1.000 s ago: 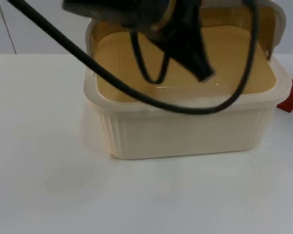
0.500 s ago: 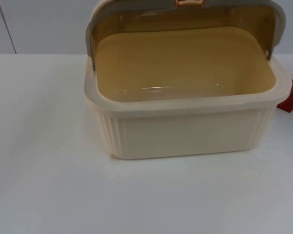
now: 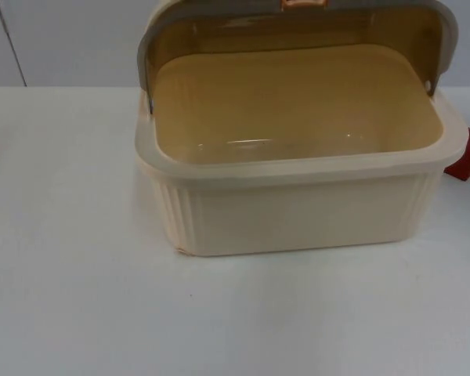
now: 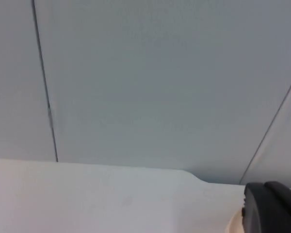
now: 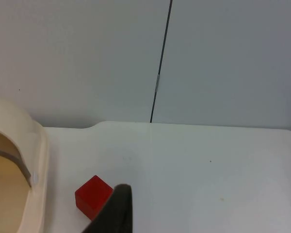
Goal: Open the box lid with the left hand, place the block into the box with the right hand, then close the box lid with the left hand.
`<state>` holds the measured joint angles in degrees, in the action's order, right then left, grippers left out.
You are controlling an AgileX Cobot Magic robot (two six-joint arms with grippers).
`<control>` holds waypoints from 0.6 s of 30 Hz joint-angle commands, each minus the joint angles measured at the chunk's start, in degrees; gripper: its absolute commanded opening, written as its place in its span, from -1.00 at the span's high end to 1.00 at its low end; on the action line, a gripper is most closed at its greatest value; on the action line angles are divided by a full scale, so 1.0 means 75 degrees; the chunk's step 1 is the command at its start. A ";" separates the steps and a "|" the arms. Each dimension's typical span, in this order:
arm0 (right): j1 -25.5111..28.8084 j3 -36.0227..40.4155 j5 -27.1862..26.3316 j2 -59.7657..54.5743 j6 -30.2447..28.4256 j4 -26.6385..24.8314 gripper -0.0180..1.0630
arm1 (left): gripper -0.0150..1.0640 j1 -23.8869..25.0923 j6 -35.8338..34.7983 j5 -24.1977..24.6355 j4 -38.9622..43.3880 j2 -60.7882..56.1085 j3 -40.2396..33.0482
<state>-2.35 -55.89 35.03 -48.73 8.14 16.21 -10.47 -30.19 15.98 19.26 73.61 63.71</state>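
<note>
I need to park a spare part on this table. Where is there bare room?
The white table top is bare in front of and left of the cream plastic box. The box's right side is tighter: the red block sits beside it there, with open table beyond the block toward the wall.

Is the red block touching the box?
Apart. In the right wrist view, white table shows between the red block and the box.

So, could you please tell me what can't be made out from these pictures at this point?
- Red block: in the top view, partly hidden behind the box and cut by the edge.
- Lid: its upper part is cut off by the top view's edge.
- Left gripper and right gripper: one fingertip each; open or shut is unclear.
</note>
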 commanded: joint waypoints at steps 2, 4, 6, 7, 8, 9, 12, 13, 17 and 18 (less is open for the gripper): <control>-0.0019 -0.0043 -0.0049 0.0048 -0.0001 0.0014 -0.98 | 0.97 0.0010 0.0685 0.0080 -0.0285 -0.0051 -0.0017; -0.0019 -0.0043 -0.0049 0.0048 -0.0001 0.0014 -0.98 | 0.82 0.0044 0.0941 0.0192 -0.0216 -0.0035 -0.0017; -0.0019 -0.0043 -0.0049 0.0048 0.0033 0.0017 -0.98 | 0.48 0.0047 0.0980 0.0223 -0.0212 -0.0005 -0.0017; -0.0019 -0.0043 -0.0049 0.0048 0.0033 0.0017 -0.98 | 0.10 0.0047 0.0980 0.0223 -0.0212 0.0022 -0.0017; -0.0019 -0.0043 -0.0049 0.0048 0.0033 0.0017 -0.98 | 0.10 0.0047 0.0980 0.0223 -0.0212 0.0022 -0.0017; -0.0019 -0.0043 -0.0049 0.0048 0.0033 0.0017 -0.98 | -0.19 0.0047 0.0980 0.0223 -0.0246 0.0042 -0.0017; -0.0019 -0.0043 -0.0049 0.0048 0.0053 0.0017 -0.98 | -0.99 0.0047 0.0980 0.0289 -0.0176 0.0042 -0.0017; -0.0019 -0.0043 -0.0049 0.0048 0.0053 0.0017 -0.98 | -0.99 0.0047 0.0980 0.0289 -0.0176 0.0042 -0.0017; -0.0019 -0.0043 -0.0065 0.0048 0.0050 0.0017 -0.98 | -0.97 0.0047 0.0980 0.0531 -0.0177 0.0042 -0.0017; -0.0019 -0.0043 -0.0065 0.0048 0.0050 0.0017 -0.98 | -0.97 0.0047 0.0980 0.0531 -0.0177 0.0010 -0.0017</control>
<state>-2.35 -55.89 35.03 -48.73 8.13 16.21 -10.26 -22.89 19.33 18.20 73.97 63.71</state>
